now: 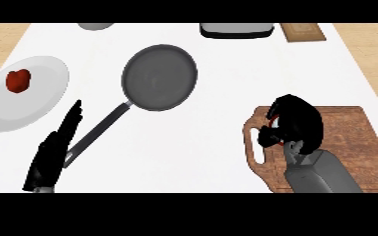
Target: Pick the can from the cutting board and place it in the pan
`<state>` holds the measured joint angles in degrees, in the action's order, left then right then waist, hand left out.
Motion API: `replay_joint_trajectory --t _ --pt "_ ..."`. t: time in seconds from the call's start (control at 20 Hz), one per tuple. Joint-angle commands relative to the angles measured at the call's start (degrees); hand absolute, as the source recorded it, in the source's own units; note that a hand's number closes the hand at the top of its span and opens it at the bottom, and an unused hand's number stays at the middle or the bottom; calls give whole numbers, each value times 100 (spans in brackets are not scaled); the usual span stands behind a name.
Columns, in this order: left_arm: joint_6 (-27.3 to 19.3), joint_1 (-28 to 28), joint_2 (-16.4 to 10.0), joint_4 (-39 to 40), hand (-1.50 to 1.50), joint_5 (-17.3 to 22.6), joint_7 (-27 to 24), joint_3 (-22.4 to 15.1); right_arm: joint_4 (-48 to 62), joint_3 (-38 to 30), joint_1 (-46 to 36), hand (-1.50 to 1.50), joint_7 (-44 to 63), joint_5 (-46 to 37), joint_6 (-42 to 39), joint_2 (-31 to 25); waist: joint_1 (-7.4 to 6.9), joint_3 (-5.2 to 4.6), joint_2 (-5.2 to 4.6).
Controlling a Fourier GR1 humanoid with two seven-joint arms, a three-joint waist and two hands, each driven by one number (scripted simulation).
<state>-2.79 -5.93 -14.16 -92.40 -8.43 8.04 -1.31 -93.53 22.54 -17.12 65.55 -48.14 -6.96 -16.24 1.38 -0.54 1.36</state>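
Open white counter [221,115] separates the round grey pan [159,77] from the brown wooden cutting board [347,130], where the black right hand [299,122] curls round a mostly hidden red can [272,122]. Left hand [52,152] rests spread, lower left.

You get one view only, from the robot's head, looking steeply down on the surface [214,130]. It faces forward, away from the body: the left robot hand [49,155] and right robot hand [297,125] show by the lower edge. It sits near; the surface fills almost the full width.
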Motion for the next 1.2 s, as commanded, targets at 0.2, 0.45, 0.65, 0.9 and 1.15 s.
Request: replay_joint_trajectory --t 0.2,0.45,0.65,0.9,1.15 --pt "62 -4 68 -93 0 -69 29 -161 -813 1196 -951 150 1282 -2759 -19 688 -156 40 -88" --pt "221 274 -29 -21 0 -3 126 -48 187 886 -2007 150 1089 -3009 227 1589 -238 49 -147" --pt "306 177 -47 -240 0 100 215 -8 975 584 -2603 150 994 -2383 896 1609 -359 53 -159" --pt "147 372 130 -39 0 -125 106 -176 2356 -254 -3325 150 357 -1746 1708 1617 -486 54 -232" --pt "295 581 104 10 0 -78 183 -210 3581 -385 -3616 150 -92 -1135 2743 1621 -662 55 -291"
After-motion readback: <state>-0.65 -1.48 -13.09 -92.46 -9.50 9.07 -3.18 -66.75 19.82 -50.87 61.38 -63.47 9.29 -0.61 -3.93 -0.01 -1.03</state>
